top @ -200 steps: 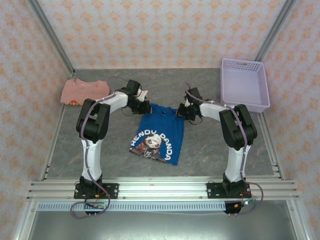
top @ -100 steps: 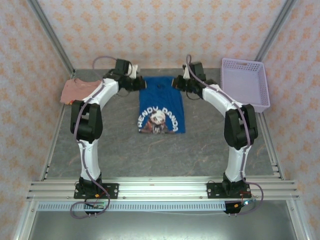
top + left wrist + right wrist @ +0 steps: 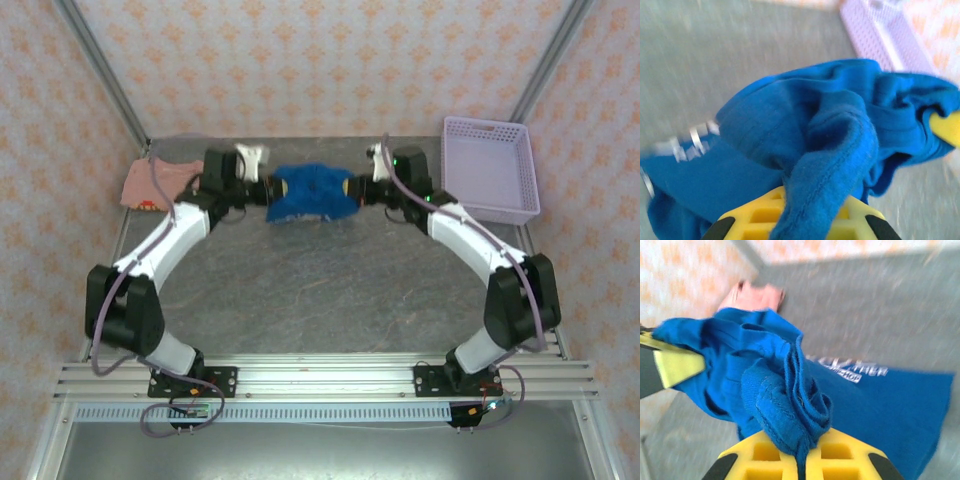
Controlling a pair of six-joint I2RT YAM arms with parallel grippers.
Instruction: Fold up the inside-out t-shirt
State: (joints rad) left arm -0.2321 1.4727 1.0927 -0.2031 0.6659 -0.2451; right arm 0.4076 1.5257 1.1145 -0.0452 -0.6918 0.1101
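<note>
We have hauled the t-shirt (image 3: 310,193) to upper centre, bunched.
Our left hand (image 3: 268,189) and right hand (image 3: 352,190) each pinch it.

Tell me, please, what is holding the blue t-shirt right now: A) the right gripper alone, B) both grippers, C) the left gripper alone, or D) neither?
B: the left gripper and the right gripper each clamp one side of the blue t-shirt, which is bunched between them.

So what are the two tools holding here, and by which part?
Both hold the blue t-shirt: the left tool pinches bunched fabric at its left end, the right tool at its right end.
</note>
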